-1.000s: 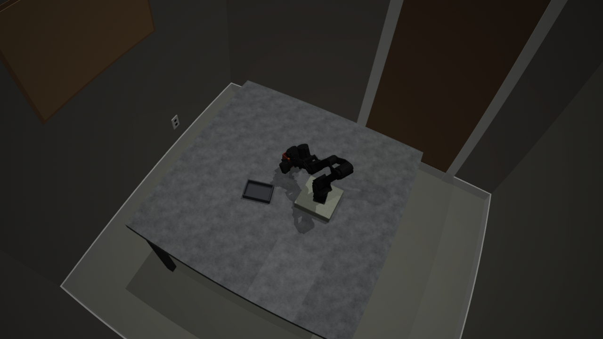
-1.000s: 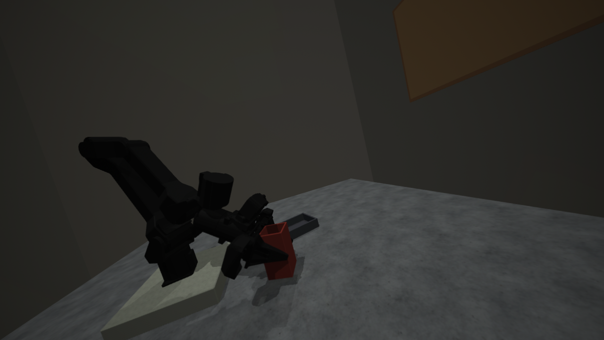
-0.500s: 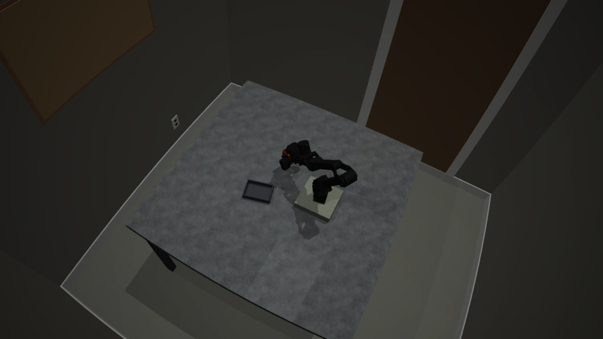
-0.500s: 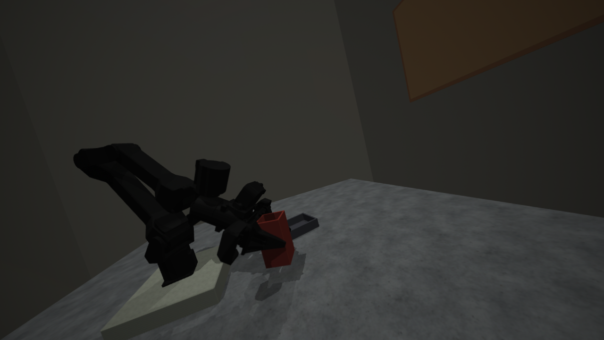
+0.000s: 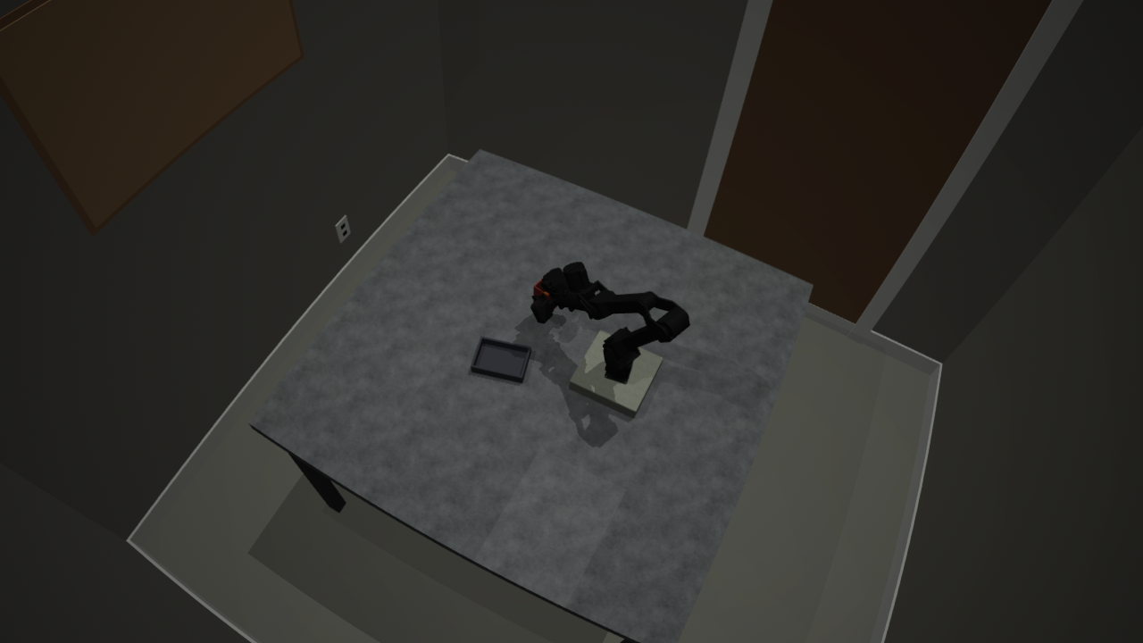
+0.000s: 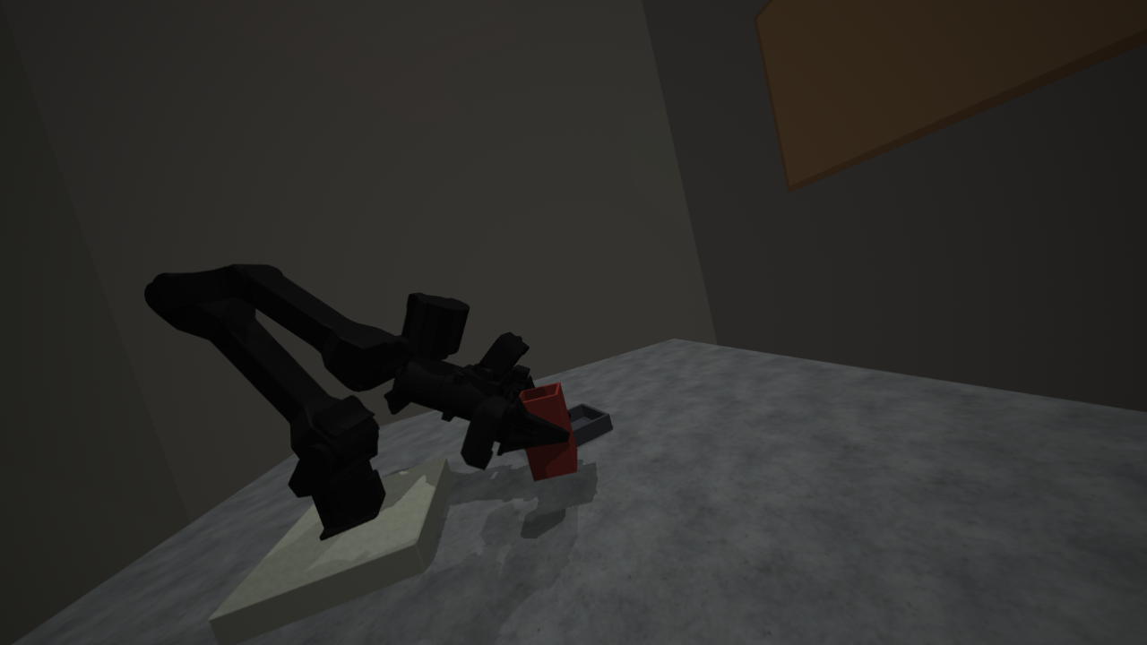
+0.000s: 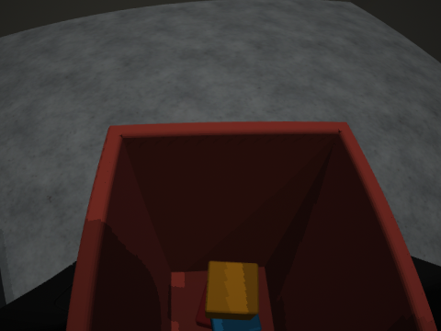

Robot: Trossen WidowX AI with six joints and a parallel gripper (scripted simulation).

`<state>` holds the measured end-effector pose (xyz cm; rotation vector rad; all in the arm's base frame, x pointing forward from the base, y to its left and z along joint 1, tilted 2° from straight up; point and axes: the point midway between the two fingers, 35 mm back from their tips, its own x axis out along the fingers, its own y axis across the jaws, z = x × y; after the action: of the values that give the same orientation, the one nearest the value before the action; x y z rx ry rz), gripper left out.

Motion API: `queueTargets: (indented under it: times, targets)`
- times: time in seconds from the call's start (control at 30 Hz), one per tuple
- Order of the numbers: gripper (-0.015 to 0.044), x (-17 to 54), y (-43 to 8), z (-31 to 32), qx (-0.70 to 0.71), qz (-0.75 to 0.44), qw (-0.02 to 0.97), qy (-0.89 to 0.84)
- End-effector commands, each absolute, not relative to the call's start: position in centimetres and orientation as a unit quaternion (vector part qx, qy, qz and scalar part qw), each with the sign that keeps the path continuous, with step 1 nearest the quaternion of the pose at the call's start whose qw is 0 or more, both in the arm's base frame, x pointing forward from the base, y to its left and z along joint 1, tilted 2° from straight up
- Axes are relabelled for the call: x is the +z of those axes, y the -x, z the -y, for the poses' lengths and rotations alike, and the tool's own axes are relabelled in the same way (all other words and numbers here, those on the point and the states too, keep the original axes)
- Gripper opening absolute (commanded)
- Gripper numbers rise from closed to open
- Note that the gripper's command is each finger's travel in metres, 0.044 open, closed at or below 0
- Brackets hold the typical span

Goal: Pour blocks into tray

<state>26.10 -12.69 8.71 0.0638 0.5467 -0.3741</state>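
Observation:
The red cup (image 5: 539,288) (image 6: 551,462) (image 7: 230,129) is held above the table, its open top up and leaning slightly back toward the arm. My gripper (image 6: 563,434) is shut on the cup, with one finger along its near side; the far finger is hidden behind the cup. Inside the cup, the wrist view shows an orange-yellow block (image 7: 231,290) on top of a blue block (image 7: 235,325), with a dark red block (image 7: 201,315) beside them. The dark shallow tray (image 5: 496,376) (image 6: 595,432) lies on the table off to one side of the cup, not under it. No blocks show in it.
The arm's pale base slab (image 5: 639,385) (image 6: 321,589) sits on the grey table (image 5: 399,431) (image 6: 841,513) (image 7: 220,60), to the right of the tray in the top view. The arm's shadow falls between the slab and the tray.

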Motion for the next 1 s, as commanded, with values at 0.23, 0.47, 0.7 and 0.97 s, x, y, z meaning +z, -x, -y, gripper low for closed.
queueTargets:
  times: [0.23,0.47,0.7,0.97]
  targets:
    - [0.0,9.2,-29.1,9.5,-0.127,-0.268,0.955,-0.016]
    - [0.0,9.4,-30.9,6.9,-0.087,-0.27,0.959,-0.005]
    - [0.0,9.4,-32.4,4.0,-0.047,-0.271,0.961,0.006]
    - [0.0,9.4,-33.8,0.5,-0.002,-0.272,0.962,0.018]
